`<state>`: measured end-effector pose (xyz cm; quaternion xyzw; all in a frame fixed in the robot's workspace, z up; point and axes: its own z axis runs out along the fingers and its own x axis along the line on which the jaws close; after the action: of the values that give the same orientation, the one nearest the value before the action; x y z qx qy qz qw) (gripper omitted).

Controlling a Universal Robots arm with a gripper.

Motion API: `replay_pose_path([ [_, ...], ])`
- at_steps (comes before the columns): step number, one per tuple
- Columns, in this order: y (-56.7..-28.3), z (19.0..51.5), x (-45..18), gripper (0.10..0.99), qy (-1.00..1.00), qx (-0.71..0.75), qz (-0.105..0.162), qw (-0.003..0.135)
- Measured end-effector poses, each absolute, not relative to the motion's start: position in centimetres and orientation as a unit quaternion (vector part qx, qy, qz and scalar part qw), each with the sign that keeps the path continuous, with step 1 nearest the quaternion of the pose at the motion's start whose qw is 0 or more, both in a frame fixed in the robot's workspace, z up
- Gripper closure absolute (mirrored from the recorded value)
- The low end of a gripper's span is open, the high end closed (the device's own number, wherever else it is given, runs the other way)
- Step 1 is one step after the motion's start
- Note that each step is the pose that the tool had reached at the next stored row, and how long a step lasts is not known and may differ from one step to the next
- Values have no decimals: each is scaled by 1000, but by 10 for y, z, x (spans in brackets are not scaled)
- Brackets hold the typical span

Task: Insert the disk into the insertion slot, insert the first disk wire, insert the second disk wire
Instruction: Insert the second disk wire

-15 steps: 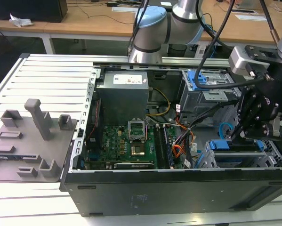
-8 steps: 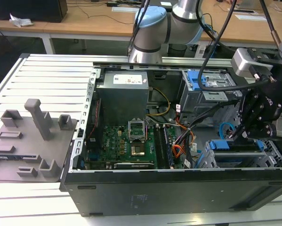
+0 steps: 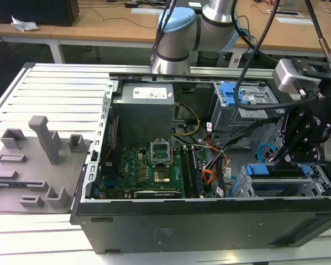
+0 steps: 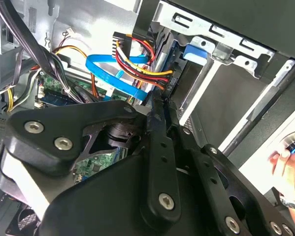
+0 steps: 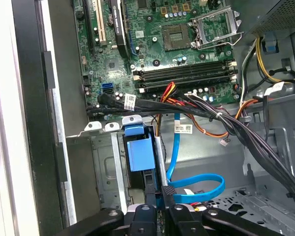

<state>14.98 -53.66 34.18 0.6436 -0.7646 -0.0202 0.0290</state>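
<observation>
Silver sheet metal frames the open computer case (image 3: 209,221), and there is writing on small white stickers: one on the grey power supply (image 3: 146,113) at twelve o'clock of the green motherboard (image 3: 148,171) in the exterior view, and two cable tags (image 5: 129,101) in the first wrist view. Their print is too small to read.

A black cable bundle (image 5: 226,123) crosses between the board and the drive bay. A grey plastic fixture (image 3: 32,160) lies outside the case at nine o'clock, and a taller cage with a blue latch (image 3: 231,96) stands at one o'clock. A person's hand (image 4: 287,164) shows in the second wrist view.

The disk (image 5: 140,155), its bright blue caddy end showing, sits inside the insertion slot (image 5: 105,167), a grey perforated cage at four o'clock of the board. The orange-red-yellow wire bundle (image 4: 137,64) runs to a dark plug at the disk's edge.

The gripper (image 5: 159,194) hangs over that edge, its black fingers (image 4: 154,128) drawn close together, apparently pinching the dark plug end of the second disk wire (image 5: 201,184), a flat light-blue cable looping just beside the slot.
</observation>
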Motion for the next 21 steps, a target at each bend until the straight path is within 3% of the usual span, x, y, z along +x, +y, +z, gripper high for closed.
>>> replay_pose_path([
  [13, -538, 336, 151, 922, -764, 645, -21, 28],
  [15, -538, 336, 151, 847, -764, 645, -21, 28],
  [21, -538, 349, 151, 847, -764, 645, -21, 28],
])
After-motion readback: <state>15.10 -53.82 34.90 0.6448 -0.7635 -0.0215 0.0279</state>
